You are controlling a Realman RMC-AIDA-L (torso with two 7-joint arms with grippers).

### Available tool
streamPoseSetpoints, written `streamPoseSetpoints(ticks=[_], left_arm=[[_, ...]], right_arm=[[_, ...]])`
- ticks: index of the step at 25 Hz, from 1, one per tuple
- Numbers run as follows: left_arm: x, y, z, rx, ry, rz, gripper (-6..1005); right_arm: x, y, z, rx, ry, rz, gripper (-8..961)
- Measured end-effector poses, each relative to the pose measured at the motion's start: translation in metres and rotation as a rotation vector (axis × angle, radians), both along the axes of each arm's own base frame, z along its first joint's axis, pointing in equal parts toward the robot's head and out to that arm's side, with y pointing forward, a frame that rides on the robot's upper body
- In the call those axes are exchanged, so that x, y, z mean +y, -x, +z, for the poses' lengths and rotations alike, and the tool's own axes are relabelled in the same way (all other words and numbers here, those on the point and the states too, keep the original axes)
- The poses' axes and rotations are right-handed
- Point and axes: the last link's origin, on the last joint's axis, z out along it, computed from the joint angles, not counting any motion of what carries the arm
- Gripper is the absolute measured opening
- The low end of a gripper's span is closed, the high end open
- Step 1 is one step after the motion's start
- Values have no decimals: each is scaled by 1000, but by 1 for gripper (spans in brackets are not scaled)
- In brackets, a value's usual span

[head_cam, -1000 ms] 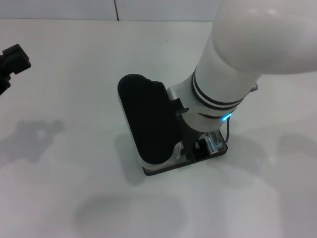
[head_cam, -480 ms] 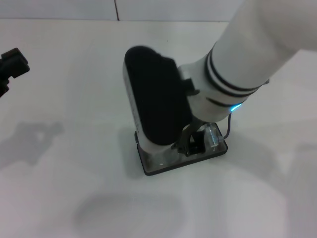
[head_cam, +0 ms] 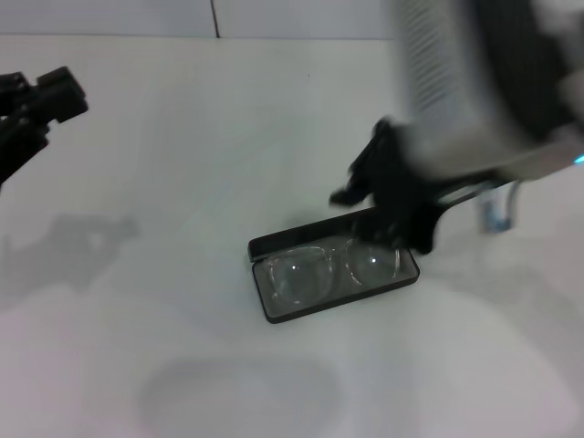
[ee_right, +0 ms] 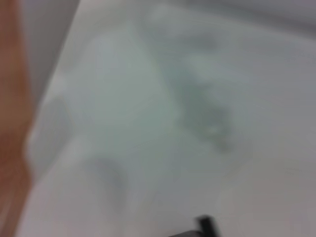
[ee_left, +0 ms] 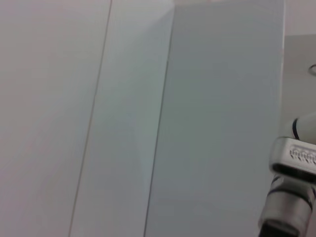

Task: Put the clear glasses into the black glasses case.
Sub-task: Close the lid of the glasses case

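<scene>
White right arm (head_cam: pixel 474 82), black pincer (head_cam: pixel 392 196) (blue light at wrist)

Right gripper (head_cam: pixel 392 196) motion-blurred in my head view; can't tell finger spacing. It overlaps far right corner of black glasses case (head_cam: pixel 274 308). Lid not made out. Left gripper (head_cam: pixel 41 109) cut by frame edge. My right wrist view all blur; nothing identifiable.

white table (head_cam: pixel 182 365) | pale wall panels (ee_left: pixel 98 118) | shadows on table
</scene>
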Motion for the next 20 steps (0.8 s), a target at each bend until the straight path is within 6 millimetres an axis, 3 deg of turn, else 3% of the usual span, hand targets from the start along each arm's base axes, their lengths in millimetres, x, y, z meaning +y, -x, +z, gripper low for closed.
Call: streamPoseSetpoints(ticks=[7,11,15,20], left_arm=[[11,-9,-11,9,74,10,81],[32,-27,-37,72,155,-9,81],[53,-44,-65,123,232,-9,131],[74,-58,-101,219,305,13,173]], right_arm=[[11,-45,94,435,-196,-146,202],[20,-106,134,656,-353,-297,201],[23,-158,150,767,-431,-421,197],[20,-199,156,908,-447,-500,197]])
